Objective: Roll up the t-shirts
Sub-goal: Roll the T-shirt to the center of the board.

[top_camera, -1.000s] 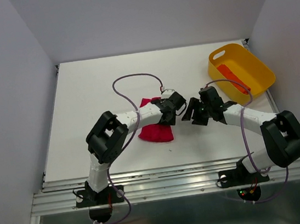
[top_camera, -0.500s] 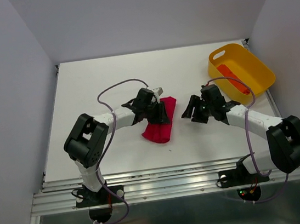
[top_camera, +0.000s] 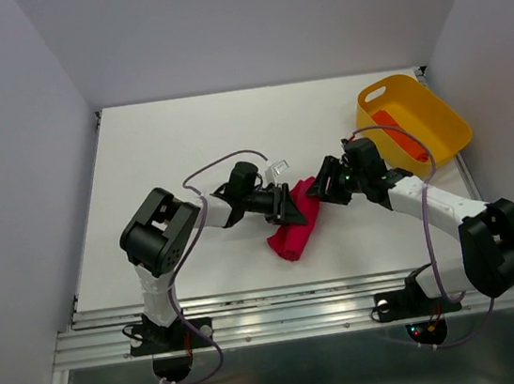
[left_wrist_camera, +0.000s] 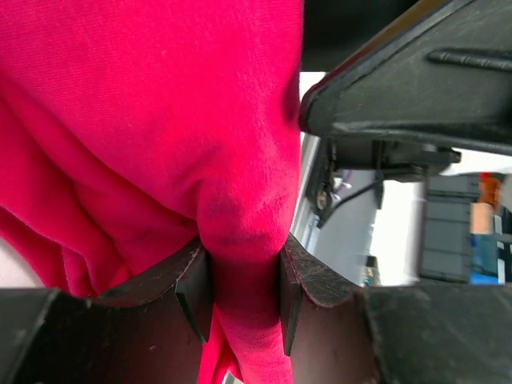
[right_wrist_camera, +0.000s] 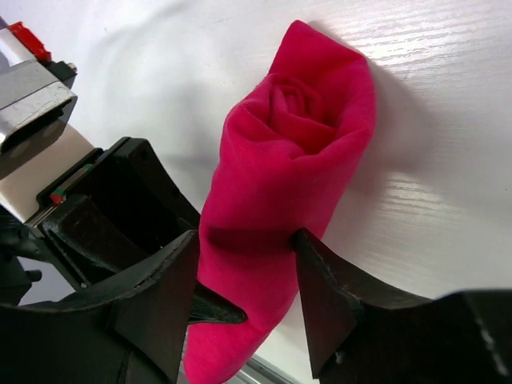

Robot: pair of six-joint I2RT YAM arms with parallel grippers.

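Note:
The crimson t-shirt (top_camera: 292, 230) is held as a loose roll just above the white table, slanting from upper right to lower left. My left gripper (top_camera: 288, 207) comes in from the left and is shut on a fold of it (left_wrist_camera: 240, 144), the cloth squeezed between both pads (left_wrist_camera: 200, 292). My right gripper (top_camera: 322, 187) reaches in from the right and straddles the roll's upper end (right_wrist_camera: 296, 136), both fingertips (right_wrist_camera: 300, 240) pressing its sides. The orange-red t-shirt (top_camera: 395, 133) lies as a narrow roll inside the yellow tub.
The yellow tub (top_camera: 437, 116) with handles stands at the back right, close behind my right arm. The left arm's purple cable (top_camera: 225, 161) loops over the table behind the shirt. The table's metal front rail (top_camera: 299, 292) runs along the near edge.
My left gripper has moved right and turned, dragging the crimson shirt rightwards into a narrower roll. The right gripper has risen a little and narrowed around the roll's upper end.

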